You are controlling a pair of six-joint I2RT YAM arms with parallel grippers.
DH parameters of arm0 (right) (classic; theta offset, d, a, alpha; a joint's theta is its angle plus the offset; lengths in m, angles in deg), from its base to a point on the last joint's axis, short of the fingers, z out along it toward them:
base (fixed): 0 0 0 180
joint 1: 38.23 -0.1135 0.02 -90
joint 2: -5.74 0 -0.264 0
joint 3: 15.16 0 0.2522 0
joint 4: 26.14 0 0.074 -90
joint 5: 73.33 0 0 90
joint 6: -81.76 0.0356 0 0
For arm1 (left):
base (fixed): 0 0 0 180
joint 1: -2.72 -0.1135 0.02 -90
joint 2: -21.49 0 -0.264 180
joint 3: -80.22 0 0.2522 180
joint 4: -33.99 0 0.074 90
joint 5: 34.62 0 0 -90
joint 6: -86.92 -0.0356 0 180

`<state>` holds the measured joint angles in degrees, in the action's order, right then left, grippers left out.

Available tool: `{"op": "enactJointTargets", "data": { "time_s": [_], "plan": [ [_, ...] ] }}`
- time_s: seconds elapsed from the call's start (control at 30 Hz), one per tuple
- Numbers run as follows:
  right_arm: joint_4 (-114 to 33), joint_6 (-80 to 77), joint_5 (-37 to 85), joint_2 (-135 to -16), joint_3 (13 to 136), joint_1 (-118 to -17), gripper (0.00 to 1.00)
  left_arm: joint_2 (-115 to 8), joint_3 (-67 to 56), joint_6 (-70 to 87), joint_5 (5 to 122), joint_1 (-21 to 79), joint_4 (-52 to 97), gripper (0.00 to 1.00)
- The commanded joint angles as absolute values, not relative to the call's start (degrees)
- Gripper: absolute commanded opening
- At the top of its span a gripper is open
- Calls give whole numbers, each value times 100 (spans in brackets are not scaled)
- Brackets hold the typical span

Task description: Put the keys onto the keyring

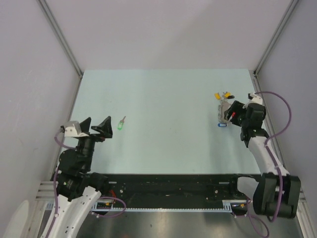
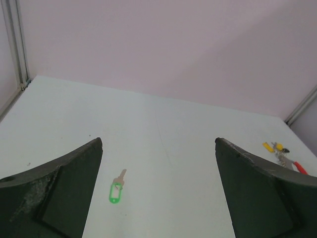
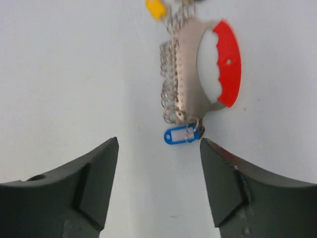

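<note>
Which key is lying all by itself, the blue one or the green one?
The green key, alone on the left side. The blue key lies against the keyring on the right.

A loose key (image 1: 122,124) lies well left of the keyring (image 1: 224,108) (another key (image 1: 222,125) touches its near end).

Black-and-white arms (image 1: 262,148); purple cables (image 1: 289,111); dark wedge-fingered pincers (image 2: 158,141).

We're getting bright, even, diffuse light everywhere, with barely any shadows falling on the pale worktop (image 1: 163,109). Up close in the wrist views, the dark fingers (image 3: 74,193) are staying fairly sharp, while the keyring (image 3: 187,69) is going soft, without glare.
</note>
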<state>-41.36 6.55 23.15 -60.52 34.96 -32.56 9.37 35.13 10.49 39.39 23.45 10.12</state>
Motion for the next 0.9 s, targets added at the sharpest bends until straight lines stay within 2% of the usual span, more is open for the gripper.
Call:
{"op": "enactJointTargets", "data": {
  "time_s": [0.0,0.1,0.2,0.33,0.57,0.7,0.87],
  "plan": [
    [-4173,1188,2098,-4766,3507,-3024,82,1647,3770,1266,3630,2285,1836,100],
    [-4227,1391,1668,-4070,3507,-2997,87,2410,4113,1301,3613,2285,2371,100],
    [-4193,1541,1202,-3138,3498,-2988,100,2906,4256,1074,3657,2276,2596,100],
    [-4104,1514,1018,-1708,3507,-3058,100,2536,3930,906,3806,2267,2102,100],
    [-4087,1524,385,43,3516,-3181,100,2869,4132,721,3745,2259,2155,100],
    [-4489,630,-318,346,3725,-3594,100,2914,4097,668,3674,2259,2076,100],
    [-5272,-111,-626,380,3859,-4253,100,2896,4097,659,3622,2259,2067,100]
  ]
}}
